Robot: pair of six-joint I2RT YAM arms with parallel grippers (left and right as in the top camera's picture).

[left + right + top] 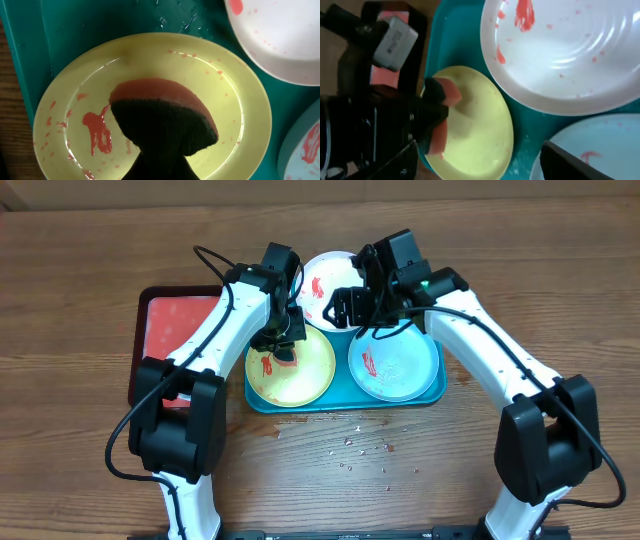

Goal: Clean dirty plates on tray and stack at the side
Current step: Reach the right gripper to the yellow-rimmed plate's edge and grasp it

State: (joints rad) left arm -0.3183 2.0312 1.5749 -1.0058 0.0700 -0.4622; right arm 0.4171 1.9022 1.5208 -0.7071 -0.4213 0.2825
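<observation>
Three plates lie on the teal tray [340, 397]. The yellow-green plate [291, 366] sits front left with red smears [97, 132]. The white plate [327, 280] sits at the back, the light-blue plate [396, 362] front right. My left gripper [285, 352] is shut on a sponge [162, 117], red with a dark scouring face, held on the yellow-green plate [150, 107]. My right gripper [350, 308] is open and empty, hovering between the white plate [565, 50] and the light-blue plate [590, 145].
A smaller red tray [172, 330] with a dark rim lies left of the teal tray. Crumbs [355, 445] are scattered on the wooden table in front of the teal tray.
</observation>
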